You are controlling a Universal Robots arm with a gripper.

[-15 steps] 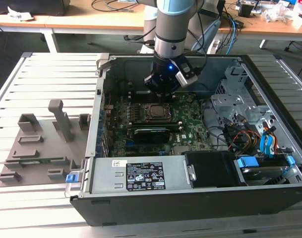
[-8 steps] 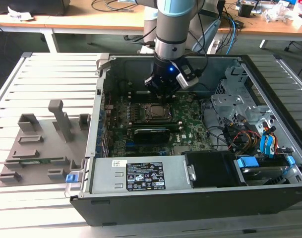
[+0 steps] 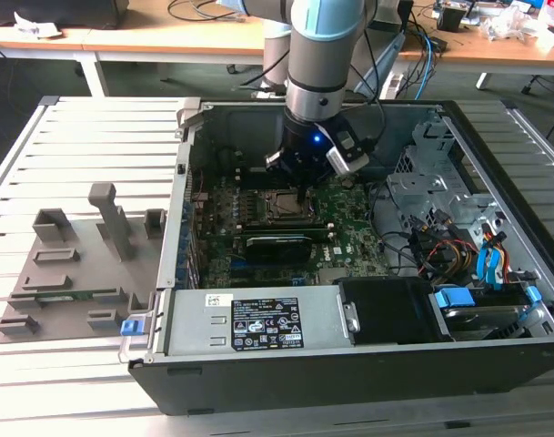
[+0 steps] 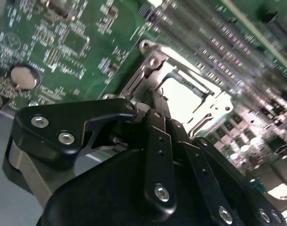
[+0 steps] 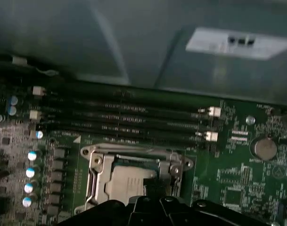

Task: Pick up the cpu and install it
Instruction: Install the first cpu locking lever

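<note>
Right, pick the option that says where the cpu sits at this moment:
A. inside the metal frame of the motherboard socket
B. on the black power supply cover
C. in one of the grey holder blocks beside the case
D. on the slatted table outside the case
A: in the first wrist view the pale silver-grey cpu lies within the socket's metal frame on the green motherboard, with the tool directly above it.

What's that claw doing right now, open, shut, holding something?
Gripper: down over the motherboard socket, where the cpu lies inside the metal frame; it is shut, holding nothing.
</note>
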